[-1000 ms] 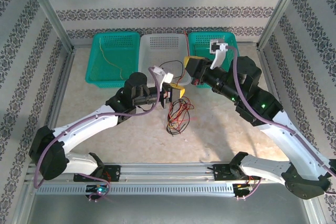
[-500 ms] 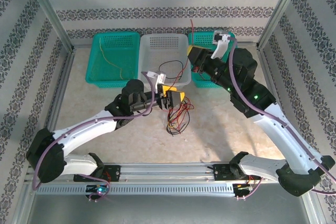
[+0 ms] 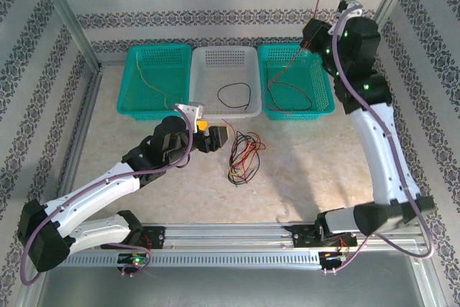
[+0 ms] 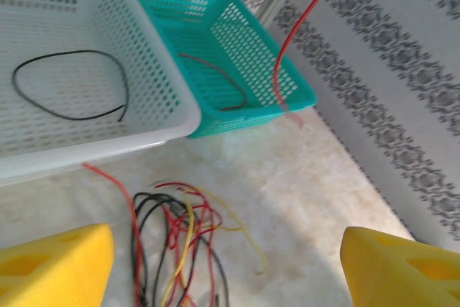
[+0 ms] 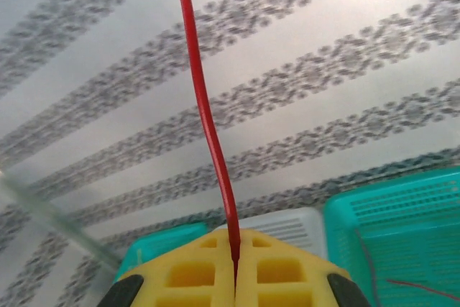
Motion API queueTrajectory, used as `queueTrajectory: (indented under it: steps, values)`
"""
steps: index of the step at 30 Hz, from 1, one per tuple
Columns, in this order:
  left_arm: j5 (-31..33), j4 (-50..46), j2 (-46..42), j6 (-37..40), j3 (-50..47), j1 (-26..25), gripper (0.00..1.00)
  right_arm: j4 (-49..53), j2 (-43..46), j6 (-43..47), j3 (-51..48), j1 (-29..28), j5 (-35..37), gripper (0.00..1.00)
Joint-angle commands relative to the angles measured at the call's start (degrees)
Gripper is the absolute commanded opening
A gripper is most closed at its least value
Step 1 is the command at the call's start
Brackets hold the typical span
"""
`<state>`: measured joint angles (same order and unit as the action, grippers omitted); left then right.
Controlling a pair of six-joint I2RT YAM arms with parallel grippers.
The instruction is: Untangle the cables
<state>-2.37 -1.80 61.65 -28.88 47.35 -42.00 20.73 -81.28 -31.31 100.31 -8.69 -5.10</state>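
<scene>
Right gripper was clamped shut on a red cable, pinched near one end. Right wrist view showed a stub poking past the pads toward 12 o'clock. In the top view it sat high at back right, with the cable hanging off it toward 7 o'clock into the right teal basket, long axis 1-to-7. My read: the cable was over its basket, so the next move was a release, not a carry.

Left gripper was wide open, holding nothing. The tangle lay on the table just off it at 4 o'clock, long axis roughly 12-to-6. Left arm was far nearer for the next pull.

Left wrist view showed red, black and yellow strands crossing in the tangle, plus a red strand on the teal basket floor. Couldn't tell if that was the held cable's tail. Top view added a black cable in the white basket and a yellow cable in the left teal basket.
</scene>
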Motion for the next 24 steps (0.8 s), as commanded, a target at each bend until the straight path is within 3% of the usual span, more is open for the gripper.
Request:
queueTrajectory:
  steps: [1,9,12,15,16,24]
  values:
    - [3.6,-4.9,-0.3,4.1,1.0,0.2,0.83,3.0,-5.8,0.8,5.0,3.6,-3.3,0.0]
    - [2.7,-5.1,-1.1,4.6,1.1,0.5,0.78,9.2,-19.9,3.2,17.5,7.7,-2.2,0.0]
    - [5.8,-7.8,-1.3,5.0,1.8,0.8,0.78,13.6,-25.1,4.0,23.1,8.2,-1.6,0.12]
    - [7.9,-9.5,-1.6,4.7,1.8,1.1,0.78,16.6,-28.1,4.7,26.2,8.2,-2.9,0.38]
    - [8.4,-10.1,-1.8,4.3,1.6,1.4,0.79,17.6,-28.7,5.0,27.0,8.2,-3.4,0.41]
    - [8.7,-10.5,-1.9,1.7,0.9,2.5,0.8,21.0,-26.1,5.5,25.0,7.7,-6.1,0.43]
